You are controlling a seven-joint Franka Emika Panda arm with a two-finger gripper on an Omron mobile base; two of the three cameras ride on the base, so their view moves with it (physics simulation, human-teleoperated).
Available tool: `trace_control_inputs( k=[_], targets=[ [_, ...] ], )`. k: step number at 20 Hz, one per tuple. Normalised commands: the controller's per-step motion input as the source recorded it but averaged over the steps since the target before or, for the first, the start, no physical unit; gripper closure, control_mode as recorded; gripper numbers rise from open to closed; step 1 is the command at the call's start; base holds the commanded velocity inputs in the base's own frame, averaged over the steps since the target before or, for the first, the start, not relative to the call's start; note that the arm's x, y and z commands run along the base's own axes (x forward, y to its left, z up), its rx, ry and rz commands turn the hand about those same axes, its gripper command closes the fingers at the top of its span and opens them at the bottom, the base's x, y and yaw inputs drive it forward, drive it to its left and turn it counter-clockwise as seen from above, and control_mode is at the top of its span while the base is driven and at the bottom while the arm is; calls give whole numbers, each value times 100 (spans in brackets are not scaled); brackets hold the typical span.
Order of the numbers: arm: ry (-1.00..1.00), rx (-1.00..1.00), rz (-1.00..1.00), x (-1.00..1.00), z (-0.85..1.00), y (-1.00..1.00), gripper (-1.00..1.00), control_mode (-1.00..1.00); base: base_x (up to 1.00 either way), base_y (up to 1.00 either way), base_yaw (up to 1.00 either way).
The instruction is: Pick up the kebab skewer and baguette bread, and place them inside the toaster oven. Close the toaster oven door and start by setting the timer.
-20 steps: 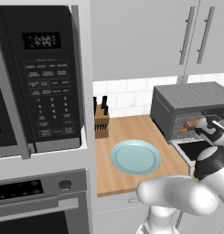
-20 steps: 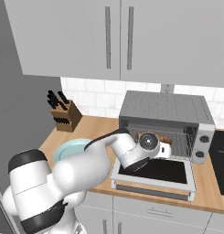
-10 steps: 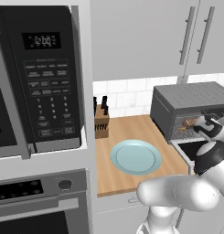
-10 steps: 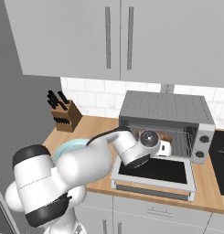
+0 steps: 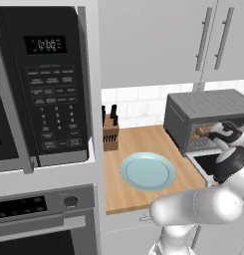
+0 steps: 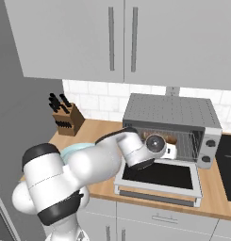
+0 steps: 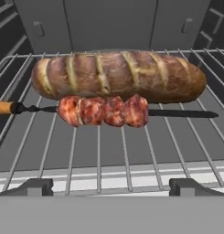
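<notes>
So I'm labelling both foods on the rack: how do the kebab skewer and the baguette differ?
The baguette bread is one thick golden-brown loaf with slashes; the kebab skewer is a thin stick holding reddish meat chunks. The baguette lies deeper in the oven, the skewer in front of it. Both lie side by side across the wire rack.

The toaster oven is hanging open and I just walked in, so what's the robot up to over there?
The white arm is reaching to the toaster oven, its open gripper empty at the mouth of the oven. The baguette bread and the kebab skewer lie side by side on the wire rack inside, the skewer in front. The toaster oven door is folded down flat and not yet closed. The blue plate on the counter is bare.
</notes>
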Motion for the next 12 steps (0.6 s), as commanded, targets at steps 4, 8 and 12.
trace_control_inputs(
  k=[4,8,12],
  targets=[
    [-13,0,2,1,-44,0,-100,-100,0,0,0],
    [-7,0,1,14,-22,0,-100,-100,0,0,0],
    [-6,0,1,13,-24,0,-100,-100,0,0,0]
  ],
)
